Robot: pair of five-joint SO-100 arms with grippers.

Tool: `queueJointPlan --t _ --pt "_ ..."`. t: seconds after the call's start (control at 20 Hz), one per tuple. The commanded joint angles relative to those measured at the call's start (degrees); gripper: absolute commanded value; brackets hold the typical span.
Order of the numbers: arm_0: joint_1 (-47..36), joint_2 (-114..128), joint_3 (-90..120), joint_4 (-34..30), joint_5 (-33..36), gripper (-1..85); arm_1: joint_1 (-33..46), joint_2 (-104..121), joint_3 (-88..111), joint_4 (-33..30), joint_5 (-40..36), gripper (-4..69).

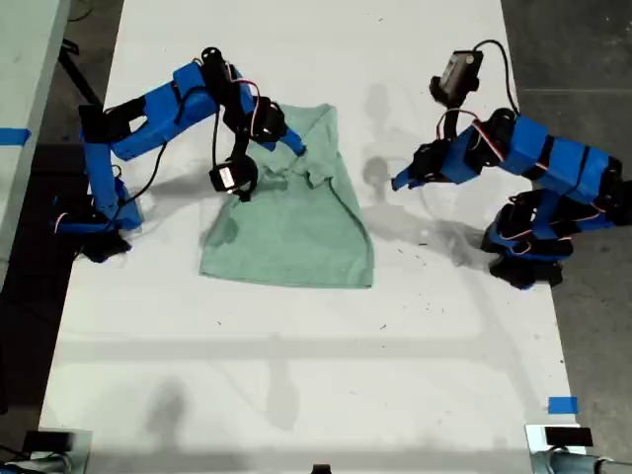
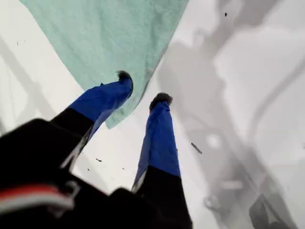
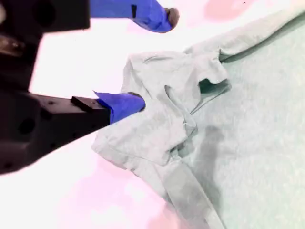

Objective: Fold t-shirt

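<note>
The pale mint-green t-shirt (image 1: 296,237) lies on the white table (image 1: 296,375) near the middle of the exterior view, with its upper part folded over and bunched. My second gripper (image 1: 294,148) belongs to the arm on the exterior view's left and stands open over that bunched fold. In the second wrist view one of its fingers (image 3: 128,102) is above the crumpled t-shirt (image 3: 248,119), while the other is over bare table. My first gripper (image 1: 398,182), on the exterior view's right, hangs part shut and empty just off the cloth. The first wrist view shows the first gripper (image 2: 143,88) beside a corner of the t-shirt (image 2: 109,38).
Both blue arm bases sit at the table's sides in the exterior view, by the dark floor. A blue tape mark (image 1: 562,405) lies at the exterior view's lower right, another blue tape mark (image 1: 12,136) at its left edge. Bare white table stretches below the shirt.
</note>
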Motion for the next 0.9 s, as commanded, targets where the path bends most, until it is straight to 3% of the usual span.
queueJointPlan --t 0.0,0.55,0.85 --pt "2.64 5.80 0.97 1.23 0.00 28.0 -3.69 -1.93 -0.88 -3.87 -0.79 16.9" --pt "4.75 12.22 9.32 -1.41 -2.20 27.1 -12.39 -5.63 8.26 -15.21 -0.53 27.9" --pt "4.75 14.24 10.55 -1.49 -2.29 27.0 -14.41 -9.76 11.95 -20.57 -0.53 29.9"
